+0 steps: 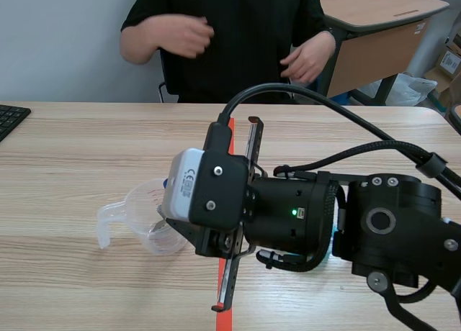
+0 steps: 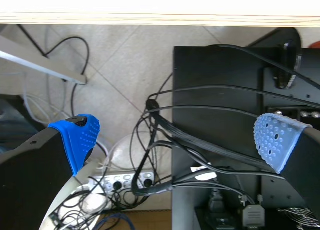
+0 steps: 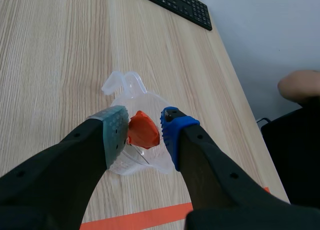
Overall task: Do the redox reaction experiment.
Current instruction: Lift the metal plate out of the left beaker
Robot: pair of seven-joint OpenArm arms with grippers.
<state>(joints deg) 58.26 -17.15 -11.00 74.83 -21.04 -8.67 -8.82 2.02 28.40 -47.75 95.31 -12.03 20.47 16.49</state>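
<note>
A clear plastic beaker [image 1: 137, 219] with a spout and handle stands on the wooden table left of centre. My right arm [image 1: 288, 209] reaches across to it from the right. In the right wrist view the right gripper [image 3: 142, 111] hovers over the beaker [image 3: 142, 95], closing on a small orange-red piece [image 3: 143, 130] between its pads. My left gripper [image 2: 180, 125] stands open with nothing between its fingers. It hangs off the table and faces the floor, and it does not show in the scene view.
A person sits across the table with both hands [image 1: 184, 36] raised. A black keyboard [image 1: 11, 119] lies at the far left edge. An orange tape line [image 1: 225, 320] runs down the middle. Cables and a black cabinet [image 2: 220, 115] lie below the left gripper.
</note>
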